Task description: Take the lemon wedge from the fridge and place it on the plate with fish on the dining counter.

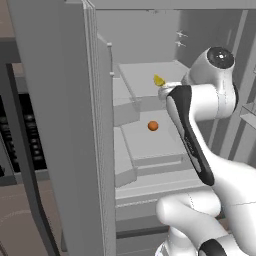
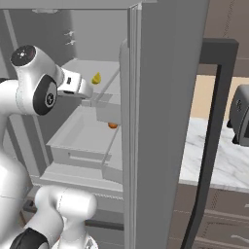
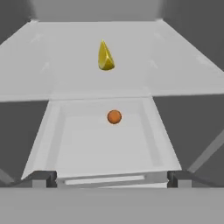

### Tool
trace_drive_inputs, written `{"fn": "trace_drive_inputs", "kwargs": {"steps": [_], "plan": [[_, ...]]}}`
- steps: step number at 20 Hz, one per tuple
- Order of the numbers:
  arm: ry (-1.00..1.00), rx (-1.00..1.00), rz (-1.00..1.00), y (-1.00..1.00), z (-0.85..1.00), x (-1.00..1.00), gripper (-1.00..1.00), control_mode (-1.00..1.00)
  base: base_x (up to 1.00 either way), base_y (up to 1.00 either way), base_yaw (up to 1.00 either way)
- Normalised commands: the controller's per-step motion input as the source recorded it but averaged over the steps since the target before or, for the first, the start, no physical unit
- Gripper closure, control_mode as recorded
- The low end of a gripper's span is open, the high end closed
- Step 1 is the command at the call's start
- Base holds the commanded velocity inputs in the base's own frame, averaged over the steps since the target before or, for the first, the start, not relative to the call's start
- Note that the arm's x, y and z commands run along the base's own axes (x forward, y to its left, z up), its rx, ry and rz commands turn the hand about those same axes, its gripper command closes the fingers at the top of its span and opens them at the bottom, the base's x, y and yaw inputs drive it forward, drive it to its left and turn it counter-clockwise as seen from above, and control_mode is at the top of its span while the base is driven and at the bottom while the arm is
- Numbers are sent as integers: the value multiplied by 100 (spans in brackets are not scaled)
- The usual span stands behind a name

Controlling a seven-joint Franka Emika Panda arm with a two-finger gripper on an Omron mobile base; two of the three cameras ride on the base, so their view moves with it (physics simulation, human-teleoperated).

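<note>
In the left base view, the open door [image 1: 65, 125] of the fridge [image 1: 145, 30] stands at the left as a tall grey slab, edge toward me. Right of it are the pale grey shelves: the lemon wedge [image 1: 159, 80] sits upright on the upper shelf [image 1: 145, 75], point up, and a small orange ball [image 1: 153, 126] lies on the lower shelf [image 1: 150, 140], well apart from the wedge. My arm [image 1: 200, 130] rises from the lower right and reaches into the compartment. My gripper [image 1: 166, 89] sits just beside the wedge, slightly below and to its right; contact cannot be confirmed from this angle.

In the right base view, my arm [image 2: 34, 87] enters from the left, and my gripper [image 2: 90, 97] extends toward the wedge [image 2: 97, 78], which stands on the upper shelf near the fingers. The orange ball [image 2: 113, 125] is partly hidden behind the door edge [image 2: 160, 121]. Farther right is a marble counter [image 2: 219, 155].

In the hand view, my 2 fingertips [image 3: 43, 178] stand at opposite sides of the bottom edge, fully spread, with nothing between them. The wedge [image 3: 105, 57] is ahead at upper centre on the upper shelf; the ball [image 3: 114, 117] lies below it in the lower tray [image 3: 78, 144].
</note>
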Motion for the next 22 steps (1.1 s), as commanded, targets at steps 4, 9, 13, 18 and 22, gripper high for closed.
{"fn": "trace_drive_inputs", "kwargs": {"steps": [4,9,13,18,22], "plan": [[-22,0,2,0,75,0,-100,-100,0,0,0],[-11,0,0,-1,66,0,-100,-100,0,0,0],[5,0,1,0,5,29,-100,-100,0,0,0],[3,0,3,-9,-3,25,-100,-100,0,0,0],[11,0,11,-24,-11,30,-100,-100,0,0,0]]}}
